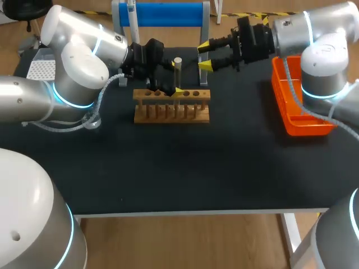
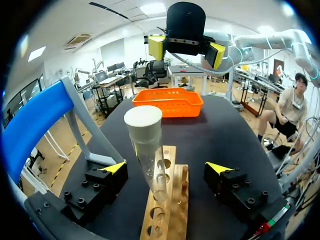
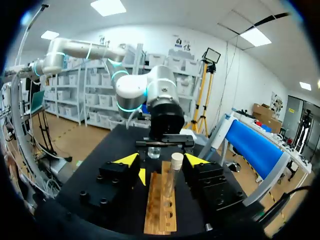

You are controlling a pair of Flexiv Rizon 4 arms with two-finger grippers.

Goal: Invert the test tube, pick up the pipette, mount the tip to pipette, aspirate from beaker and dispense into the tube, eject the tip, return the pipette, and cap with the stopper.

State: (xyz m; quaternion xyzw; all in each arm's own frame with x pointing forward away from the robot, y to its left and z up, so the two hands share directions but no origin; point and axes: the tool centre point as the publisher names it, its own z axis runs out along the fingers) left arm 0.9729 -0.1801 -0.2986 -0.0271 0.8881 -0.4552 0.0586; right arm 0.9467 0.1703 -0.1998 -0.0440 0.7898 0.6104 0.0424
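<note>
Test tube (image 1: 178, 68) stands upright in the wooden rack (image 1: 171, 106) near the far side of the black table (image 1: 185, 168), its top end pale and opaque. The left gripper (image 2: 166, 167) straddles it with both fingers spread wide and clear of the glass, gripping nothing. The right gripper (image 1: 205, 55) faces the tube from the opposite side, only about half open and holding nothing. An orange basket (image 1: 300, 106) sits at the table's right edge, and a blue bar (image 1: 162, 14) on a grey frame stands at the far edge.
</note>
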